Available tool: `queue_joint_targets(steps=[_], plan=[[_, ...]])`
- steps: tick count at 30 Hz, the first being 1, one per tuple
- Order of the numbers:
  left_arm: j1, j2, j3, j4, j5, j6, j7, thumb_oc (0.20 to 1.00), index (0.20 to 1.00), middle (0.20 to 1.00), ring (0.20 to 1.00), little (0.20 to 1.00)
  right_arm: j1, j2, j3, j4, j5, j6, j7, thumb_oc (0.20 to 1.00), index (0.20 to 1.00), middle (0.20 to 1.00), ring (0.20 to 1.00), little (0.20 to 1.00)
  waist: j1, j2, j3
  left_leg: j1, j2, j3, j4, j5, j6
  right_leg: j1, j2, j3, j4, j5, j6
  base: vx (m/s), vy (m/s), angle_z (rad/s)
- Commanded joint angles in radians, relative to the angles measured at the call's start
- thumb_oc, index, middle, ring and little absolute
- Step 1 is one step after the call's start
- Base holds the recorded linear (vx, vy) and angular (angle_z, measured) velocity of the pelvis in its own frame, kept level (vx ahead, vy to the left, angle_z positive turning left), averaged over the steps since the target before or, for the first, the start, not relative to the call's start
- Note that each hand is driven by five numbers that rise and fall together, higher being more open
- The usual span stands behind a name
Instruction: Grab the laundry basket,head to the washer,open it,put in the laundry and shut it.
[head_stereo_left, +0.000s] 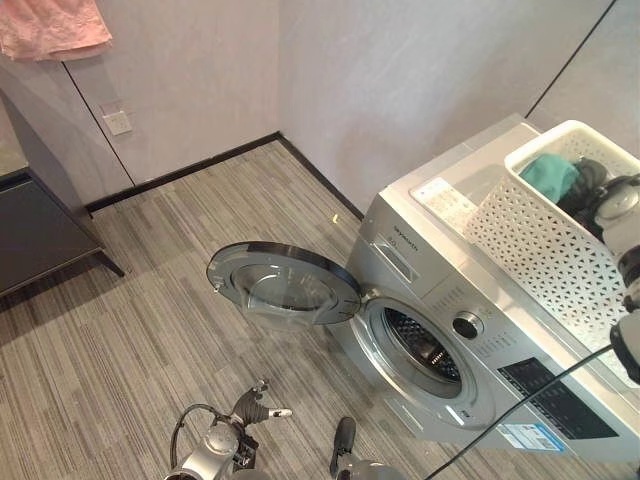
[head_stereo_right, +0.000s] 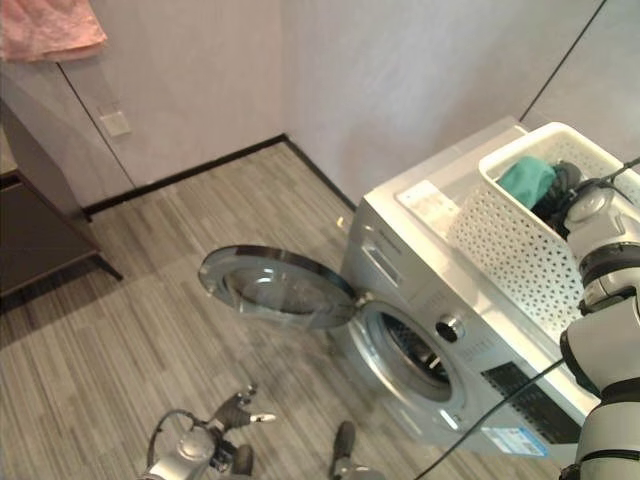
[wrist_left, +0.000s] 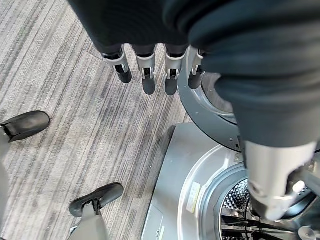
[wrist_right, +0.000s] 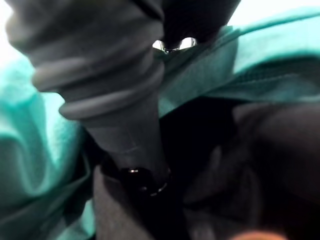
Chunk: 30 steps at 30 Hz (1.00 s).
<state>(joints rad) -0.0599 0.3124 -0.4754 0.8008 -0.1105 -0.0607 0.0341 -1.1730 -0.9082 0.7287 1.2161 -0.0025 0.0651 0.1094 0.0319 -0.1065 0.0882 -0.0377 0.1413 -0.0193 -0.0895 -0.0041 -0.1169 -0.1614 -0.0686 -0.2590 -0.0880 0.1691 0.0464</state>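
Right hand (wrist_right: 125, 100) is buried in basket (head_stereo_left: 540, 250) laundry (head_stereo_left: 548, 175), grip hidden; washer (head_stereo_left: 450, 330) door (head_stereo_left: 285, 285) open, loading and shutting remain.

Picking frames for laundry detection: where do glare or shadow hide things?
Right wrist view: the dark cloth sinks into shadow beside the teal cloth, and some edges wash out white. Left eye view: even light, faint reflections on the door, drum dark inside.

The right robot hand (wrist_right: 125, 125) sits pressed among teal cloth (wrist_right: 30, 150) and dark cloth (wrist_right: 260, 160).
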Motion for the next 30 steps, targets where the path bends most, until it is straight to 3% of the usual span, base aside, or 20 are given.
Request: queue_joint_targets(steps=[1,11,30], plan=[[-0.069,0.032,-0.042,-0.049,-0.005,-0.033,0.001,1.000,1.000,1.000,1.000,1.000,-0.148,-0.030,0.056,0.037,-0.030,-0.011,-0.017,1.000,1.000,1.000,1.000,1.000,0.018,-0.029,0.046,-0.008,0.026,-0.002,0.002,-0.021,0.020,0.097,-0.061,0.045,0.039,-0.158,0.089,0.00,0.000,0.00],[-0.079,0.033,-0.058,-0.026,-0.002,-0.038,0.001,1.000,1.000,1.000,1.000,1.000,-0.234,-0.058,0.010,0.058,0.085,-0.027,-0.058,1.000,1.000,1.000,1.000,1.000,0.018,-0.028,0.032,0.006,0.022,0.006,0.002,-0.033,0.022,0.104,-0.065,0.049,0.034,-0.157,0.094,0.00,0.000,0.00],[-0.062,0.037,-0.086,-0.042,-0.014,-0.029,-0.011,1.000,1.000,1.000,1.000,1.000,-0.196,0.080,-0.027,0.129,0.055,-0.006,-0.054,1.000,1.000,1.000,1.000,1.000,0.063,-0.019,0.052,-0.011,0.024,-0.013,0.002,-0.021,0.020,0.108,-0.058,0.032,0.019,-0.158,0.089,0.00,0.000,0.00]])
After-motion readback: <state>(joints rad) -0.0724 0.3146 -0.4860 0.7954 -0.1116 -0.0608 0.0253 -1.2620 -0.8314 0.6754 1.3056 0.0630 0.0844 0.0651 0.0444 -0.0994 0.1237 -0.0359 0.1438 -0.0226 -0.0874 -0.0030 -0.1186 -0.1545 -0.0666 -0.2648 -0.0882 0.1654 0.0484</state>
